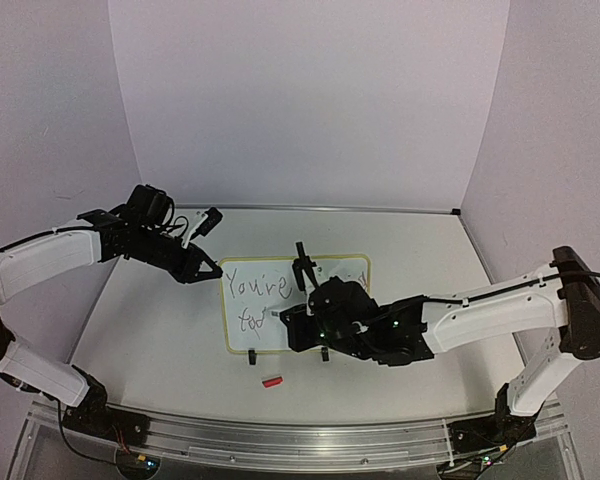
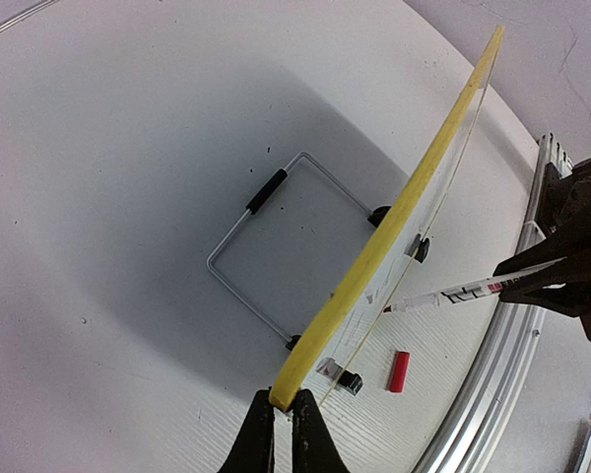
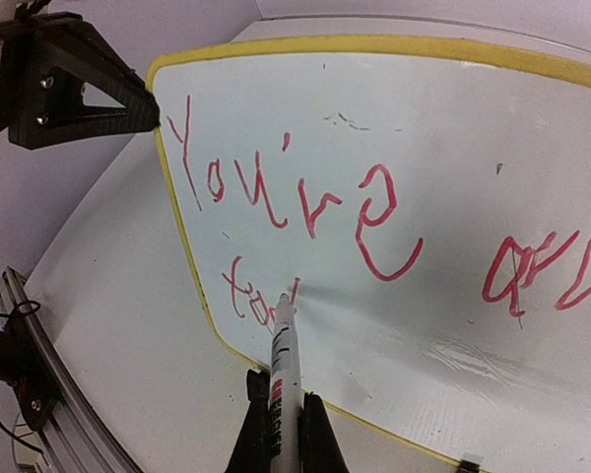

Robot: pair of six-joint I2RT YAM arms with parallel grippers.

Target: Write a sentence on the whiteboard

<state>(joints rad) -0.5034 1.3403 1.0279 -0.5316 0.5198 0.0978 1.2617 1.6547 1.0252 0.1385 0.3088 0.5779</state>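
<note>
The whiteboard (image 1: 242, 340) stands tilted on its long edge near the middle of the surface (image 1: 150, 340), leaning back against a wire stand (image 2: 266, 246) behind it. The left pincer (image 2: 284, 409) is clenched on the board's yellow frame at its upper left corner. In front of the board, the right pincer (image 3: 281, 414) is clamped around a marker (image 3: 284, 345), whose tip touches the lower line of the sentence (image 3: 295, 192). In red it reads "You're" with more beyond it, and "tod" below, so I'd say the last word is half done. A red cap (image 1: 271, 382) lies just in front of the board. The worry is that the board is steadied at one corner only. Too firm a stroke low down could swing or slide it on its little feet and skew the letters. The marker could also twist in its grip, or the right arm, hanging close over the board, could brush and smear the fresh ink.
</note>
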